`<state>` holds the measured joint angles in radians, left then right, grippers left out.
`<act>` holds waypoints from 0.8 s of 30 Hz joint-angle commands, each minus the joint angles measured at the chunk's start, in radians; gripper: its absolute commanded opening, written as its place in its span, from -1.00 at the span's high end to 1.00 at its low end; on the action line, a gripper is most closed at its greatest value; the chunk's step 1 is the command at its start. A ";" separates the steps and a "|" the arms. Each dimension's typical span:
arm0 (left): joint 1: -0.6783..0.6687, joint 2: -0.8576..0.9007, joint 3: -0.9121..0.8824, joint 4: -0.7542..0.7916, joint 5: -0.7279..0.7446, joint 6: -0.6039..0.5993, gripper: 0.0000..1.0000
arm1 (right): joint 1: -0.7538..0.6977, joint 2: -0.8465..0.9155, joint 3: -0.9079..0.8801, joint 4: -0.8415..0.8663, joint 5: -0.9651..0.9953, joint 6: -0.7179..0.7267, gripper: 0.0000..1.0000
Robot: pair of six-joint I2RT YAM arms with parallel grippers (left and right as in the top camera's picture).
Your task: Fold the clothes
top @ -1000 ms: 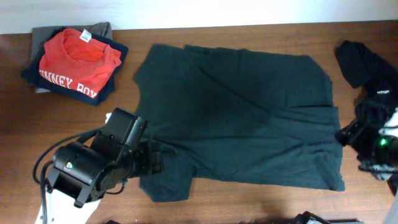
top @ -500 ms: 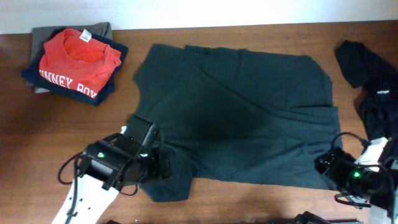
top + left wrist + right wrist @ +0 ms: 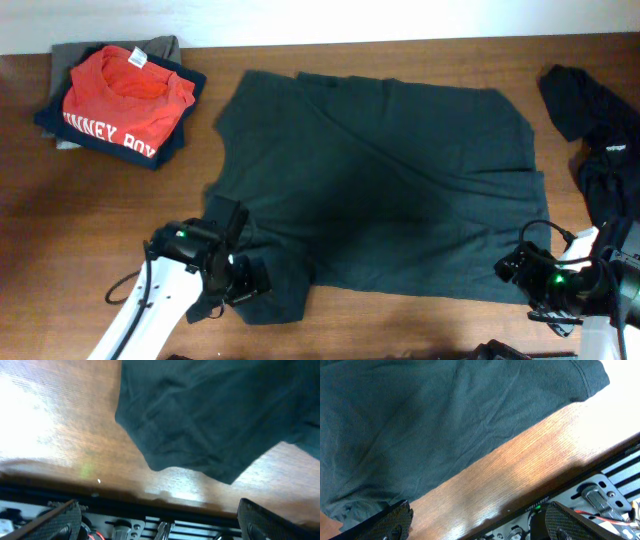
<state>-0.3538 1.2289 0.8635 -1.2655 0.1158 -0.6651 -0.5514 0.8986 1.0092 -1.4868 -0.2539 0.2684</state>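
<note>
The clothes here are a large dark charcoal T-shirt (image 3: 380, 180) spread flat across the middle of the table. My left gripper (image 3: 255, 277) hovers at its near-left sleeve (image 3: 210, 415), open and empty (image 3: 160, 525), with the sleeve's hem just ahead of the fingers (image 3: 55, 517). My right gripper (image 3: 507, 268) sits by the shirt's near-right corner. It is open (image 3: 482, 525) over bare wood, and the shirt's hem (image 3: 445, 420) lies just beyond the fingertips (image 3: 575, 522). No lettering shows on the shirt.
A stack of folded garments topped by a red shirt (image 3: 125, 95) lies at the back left. Crumpled black garments (image 3: 590, 110) are piled at the right edge. The table's front edge (image 3: 165, 497) runs close under both grippers.
My left arm has drawn back and lowered toward the near-left sleeve. My right arm has swung in from the right edge to the shirt's near-right corner.
</note>
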 commanded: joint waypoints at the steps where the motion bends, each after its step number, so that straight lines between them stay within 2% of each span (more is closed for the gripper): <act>1: 0.005 0.016 -0.062 0.027 0.028 -0.058 -0.98 | -0.005 -0.006 -0.008 0.005 -0.005 -0.003 -0.79; 9: 0.005 0.017 -0.148 0.103 0.045 -0.058 -0.96 | -0.005 -0.006 -0.008 0.016 -0.005 -0.003 -0.79; 12: 0.005 0.017 -0.177 0.137 0.050 -0.057 -0.87 | -0.005 -0.006 -0.008 0.018 -0.006 -0.003 -0.79; 15: 0.005 0.018 -0.192 0.152 0.057 -0.057 -0.65 | -0.005 -0.006 -0.008 0.019 -0.006 -0.003 -0.79; 19: 0.005 0.026 -0.202 0.165 0.057 -0.058 -0.64 | -0.005 -0.006 -0.008 0.018 -0.006 -0.003 -0.79; 22: 0.005 0.041 -0.212 0.177 0.057 -0.058 -0.50 | -0.005 -0.006 -0.008 0.018 -0.008 -0.003 -0.79; 24: 0.005 0.062 -0.213 0.183 0.057 -0.058 -0.50 | -0.005 -0.006 -0.008 0.017 -0.013 -0.003 -0.79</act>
<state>-0.3538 1.2633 0.6674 -1.0893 0.1616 -0.7197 -0.5514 0.8986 1.0084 -1.4700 -0.2539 0.2676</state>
